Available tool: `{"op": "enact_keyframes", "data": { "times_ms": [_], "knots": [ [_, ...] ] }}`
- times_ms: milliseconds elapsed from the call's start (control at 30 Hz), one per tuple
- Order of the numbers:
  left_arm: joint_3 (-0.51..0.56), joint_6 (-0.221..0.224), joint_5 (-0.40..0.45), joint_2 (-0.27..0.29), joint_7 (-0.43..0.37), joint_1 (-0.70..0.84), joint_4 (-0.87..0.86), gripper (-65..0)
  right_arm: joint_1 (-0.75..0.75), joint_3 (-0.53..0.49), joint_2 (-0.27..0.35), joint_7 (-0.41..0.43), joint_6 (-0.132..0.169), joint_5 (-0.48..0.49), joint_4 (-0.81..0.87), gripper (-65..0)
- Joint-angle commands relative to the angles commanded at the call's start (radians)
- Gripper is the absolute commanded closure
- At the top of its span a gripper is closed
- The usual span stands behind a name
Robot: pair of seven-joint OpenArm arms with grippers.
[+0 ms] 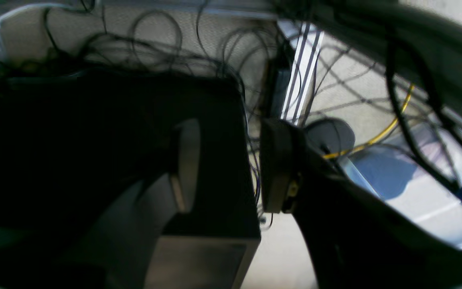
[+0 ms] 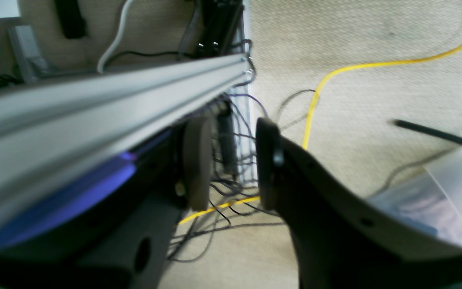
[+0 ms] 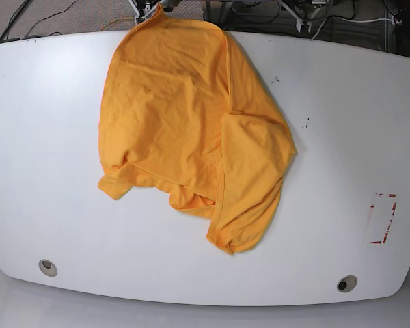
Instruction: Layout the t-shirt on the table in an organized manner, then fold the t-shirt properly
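The orange-yellow t-shirt [image 3: 184, 123] lies crumpled on the white table [image 3: 342, 137], left of centre. It is bunched and folded over itself, and its top edge reaches the table's far edge. No lettering shows. Neither arm appears in the base view. In the left wrist view my left gripper [image 1: 231, 164] is open with nothing between its fingers, over a dark box and tangled cables. My right gripper [image 2: 231, 164] is also open and empty, beside an aluminium rail [image 2: 94, 92] above carpet.
Two grommet holes [image 3: 48, 266] [image 3: 346, 283] sit near the table's front edge. A red outline mark [image 3: 384, 219] is at the right, with dark specks [image 3: 306, 124] nearby. A yellow cable [image 2: 315, 104] and a clear plastic bin [image 2: 447, 188] lie on the carpet.
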Motion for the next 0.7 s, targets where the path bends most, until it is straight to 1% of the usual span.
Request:
{"op": "enact_keyframes", "data": {
  "times_ms": [100,133,533,600,700],
  "knots": [
    [0.000,0.001,0.000,0.001,-0.003,0.002,0.000,-22.1,0.002,0.001,-0.002,0.000,-0.002,0.000,0.000,-18.2],
    [-0.003,-0.001,-0.001,0.017,-0.011,-0.008,-0.001,-23.3,0.006,-0.001,-0.004,-0.018,-0.010,-0.004,0.007,-18.1],
    [-0.003,-0.001,-0.001,0.019,-0.014,-0.007,0.001,-23.3,0.006,-0.001,-0.004,-0.018,-0.010,-0.004,0.008,-18.1],
    [-0.003,-0.001,-0.001,0.019,-0.029,-0.005,0.001,-23.3,0.006,-0.001,-0.004,-0.018,-0.010,-0.004,0.008,-18.1],
    [-0.003,-0.001,-0.001,0.019,-0.074,0.015,0.001,-23.3,0.005,-0.001,-0.004,-0.018,-0.011,-0.004,0.008,-18.1]
  ]
}}
